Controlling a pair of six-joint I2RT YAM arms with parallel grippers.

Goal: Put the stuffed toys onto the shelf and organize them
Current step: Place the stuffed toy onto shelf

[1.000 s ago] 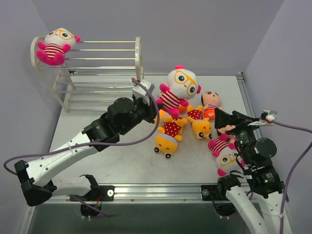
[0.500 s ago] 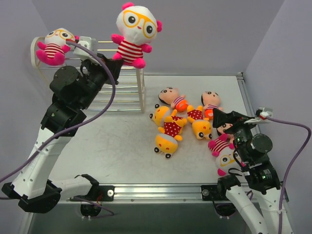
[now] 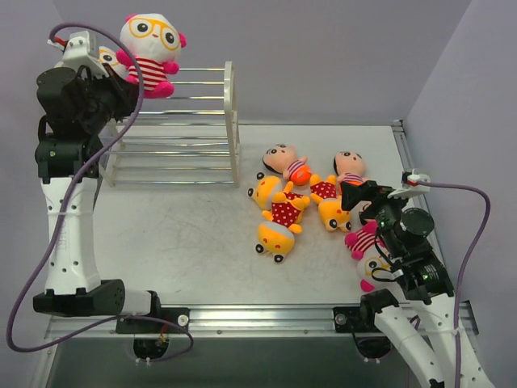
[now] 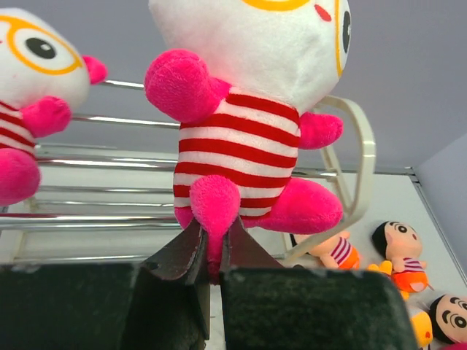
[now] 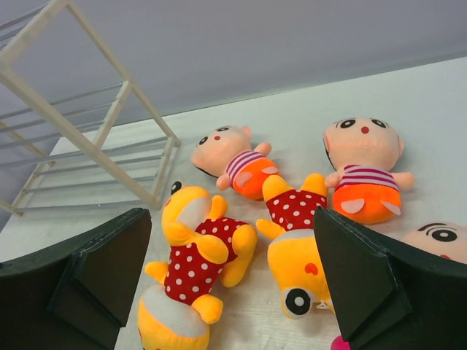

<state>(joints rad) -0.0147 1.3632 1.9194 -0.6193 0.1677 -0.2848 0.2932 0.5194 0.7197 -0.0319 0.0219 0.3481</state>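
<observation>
Pink striped toy [image 4: 241, 146] clamped by one foot in left claw [image 4: 214, 246], sits upright just above claw tips. Half second earlier this toy hangs over right end of shelf [image 3: 230, 105]; now carried to left end, above top tier. Second pink toy [image 4: 29, 80] rests on top rods, left of claw, near. Right claw [image 5: 232, 244] spread wide, grips nothing, high over table [image 3: 186, 234], shifted little toward pile. Ahead of its fingers: yellow-orange toys [image 5: 197, 255] and black-haired toys [image 5: 233, 157], lying as before.

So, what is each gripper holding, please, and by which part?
The left gripper pinches the pink striped toy by one foot; the right gripper holds nothing.
</observation>
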